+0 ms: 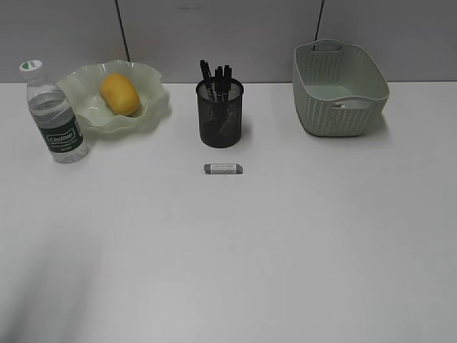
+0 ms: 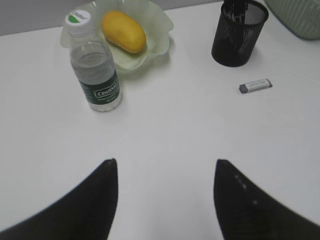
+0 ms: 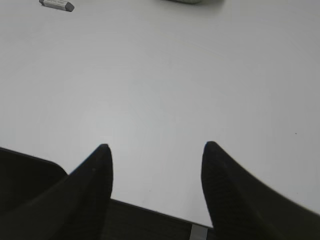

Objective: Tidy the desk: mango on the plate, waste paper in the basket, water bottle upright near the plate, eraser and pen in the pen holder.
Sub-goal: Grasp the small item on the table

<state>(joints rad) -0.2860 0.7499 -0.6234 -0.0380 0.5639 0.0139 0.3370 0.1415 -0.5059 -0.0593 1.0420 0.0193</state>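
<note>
Grey eraser [image 1: 223, 168] lies flat before black pen holder [image 1: 220, 113].

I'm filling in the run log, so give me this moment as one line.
mango on plate | bottle upright beside plate | pens in holder | eraser on desk | both grippers open, empty

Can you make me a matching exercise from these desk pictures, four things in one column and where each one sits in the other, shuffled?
Things:
1. mango
2. water bottle
3. eraser
4. pens

Places:
A. lying flat on the desk in front of the pen holder
B. standing in the pen holder
C. lying in the plate
D. standing upright beside the plate

Pairs: 1-C, 2-D, 3-A, 4-B
</note>
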